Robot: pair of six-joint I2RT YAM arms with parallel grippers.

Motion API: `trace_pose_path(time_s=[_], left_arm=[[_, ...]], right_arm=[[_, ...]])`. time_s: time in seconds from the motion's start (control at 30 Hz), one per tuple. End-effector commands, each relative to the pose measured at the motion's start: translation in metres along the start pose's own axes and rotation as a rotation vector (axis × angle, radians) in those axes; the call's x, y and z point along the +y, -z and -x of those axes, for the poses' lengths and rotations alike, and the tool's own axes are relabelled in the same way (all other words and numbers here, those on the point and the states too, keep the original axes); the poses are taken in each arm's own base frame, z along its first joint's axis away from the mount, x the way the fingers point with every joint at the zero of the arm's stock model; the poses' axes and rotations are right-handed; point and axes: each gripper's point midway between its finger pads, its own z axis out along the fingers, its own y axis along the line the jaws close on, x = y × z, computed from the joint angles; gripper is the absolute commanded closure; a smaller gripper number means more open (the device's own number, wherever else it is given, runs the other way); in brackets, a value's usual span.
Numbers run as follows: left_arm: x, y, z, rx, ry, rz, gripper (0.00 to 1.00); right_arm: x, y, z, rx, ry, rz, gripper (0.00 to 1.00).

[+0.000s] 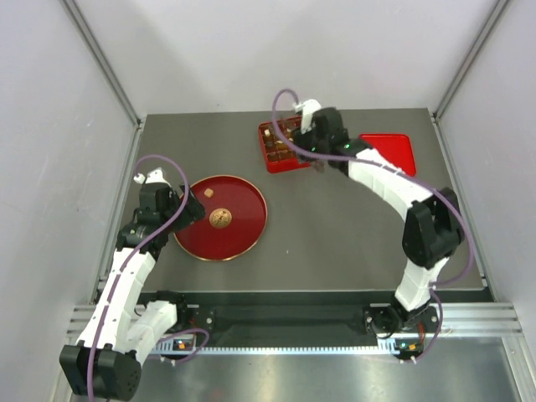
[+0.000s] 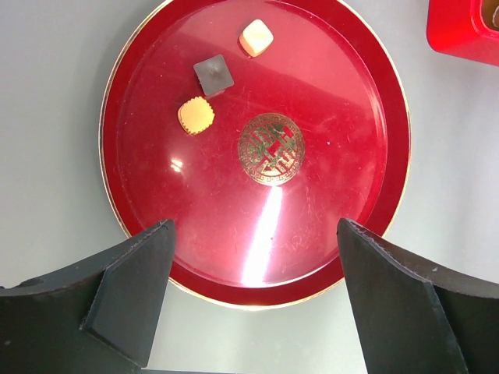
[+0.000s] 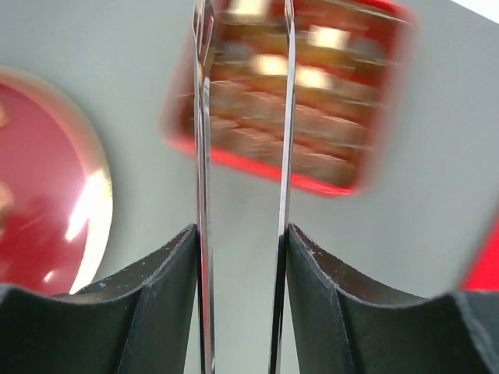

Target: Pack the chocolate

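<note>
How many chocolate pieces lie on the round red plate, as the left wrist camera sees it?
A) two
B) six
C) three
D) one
C: the left wrist view shows three on the round red plate, namely a cream-white piece, a dark piece and a tan piece, all lying apart from the gold emblem in the middle of the plate.

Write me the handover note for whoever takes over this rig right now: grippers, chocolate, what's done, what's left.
Left gripper: open, empty, hovering over the left edge of the round red plate.
Right gripper: shut on tweezers, tips apart and empty, over the red box.
Chocolate: three pieces on the plate: cream-white piece, dark piece, tan piece. The box looks largely filled, though blurred.
Done: most pieces boxed.
Left: move those three over. The red lid lies off, right of the box.
</note>
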Motion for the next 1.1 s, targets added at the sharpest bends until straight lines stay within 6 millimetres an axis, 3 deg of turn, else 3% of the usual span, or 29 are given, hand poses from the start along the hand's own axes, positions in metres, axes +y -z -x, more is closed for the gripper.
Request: trace_pose_path(time_s=[0.0,0.03,0.1,0.13,0.23,0.43,0.7,1.07], left_arm=[[-0.007,0.006,0.010,-0.040,0.000,-0.027,0.11],[-0.007,0.007,0.010,-0.039,0.000,-0.028,0.11],[-0.007,0.006,0.010,-0.040,0.000,-0.030,0.11],[-0.007,0.007,0.010,-0.041,0.002,-0.029,0.11],[-0.007,0.007,0.010,-0.042,0.000,-0.028,0.11],[-0.006,0.006,0.010,-0.040,0.002,-0.025,0.11],[-0.007,0.006,0.010,-0.040,0.000,-0.027,0.11],[-0.007,0.007,0.009,-0.041,0.002,-0.029,0.11]], right_arm=[[0.078,0.026,0.014,-0.095,0.118,0.154,0.54],[0.107,0.029,0.011,-0.106,0.143,0.203,0.54],[0.136,0.031,-0.009,-0.085,0.148,0.267,0.54],[0.163,0.035,-0.018,-0.080,0.159,0.320,0.54],[0.208,0.041,-0.040,-0.065,0.204,0.401,0.55],[0.267,0.046,-0.074,-0.025,0.124,0.538,0.56],[0.315,0.043,-0.103,0.017,0.124,0.602,0.57],[0.330,0.022,-0.123,0.045,0.089,0.537,0.55]])
